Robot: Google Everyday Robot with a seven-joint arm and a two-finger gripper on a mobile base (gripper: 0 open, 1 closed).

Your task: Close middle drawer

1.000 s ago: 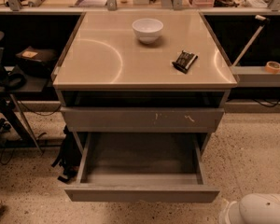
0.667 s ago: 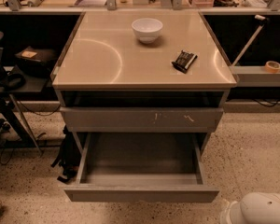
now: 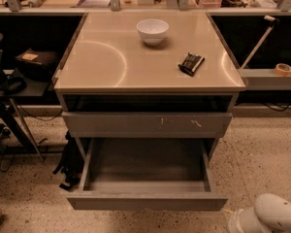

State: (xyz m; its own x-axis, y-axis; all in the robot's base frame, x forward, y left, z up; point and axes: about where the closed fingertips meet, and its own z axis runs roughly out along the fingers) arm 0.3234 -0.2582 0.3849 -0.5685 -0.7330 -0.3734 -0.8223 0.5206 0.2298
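Observation:
The middle drawer (image 3: pixel 146 201) stands pulled far out from the cabinet, under the grey front with pale scratch marks (image 3: pixel 146 124). Its front is plain and flat, and its grey box interior (image 3: pixel 145 161) is empty. The lowest front is hidden beneath the open drawer. A white rounded part of my arm (image 3: pixel 269 217) shows at the bottom right corner, to the right of the drawer's front. The gripper itself is out of view.
On the beige cabinet top (image 3: pixel 102 62) sit a white bowl (image 3: pixel 152 31) and a small dark packet (image 3: pixel 191 63). A black bag (image 3: pixel 70 166) leans on the floor left of the drawer. A stand with dark gear (image 3: pixel 14 81) is at left, and a tape roll (image 3: pixel 283 69) lies on a right shelf.

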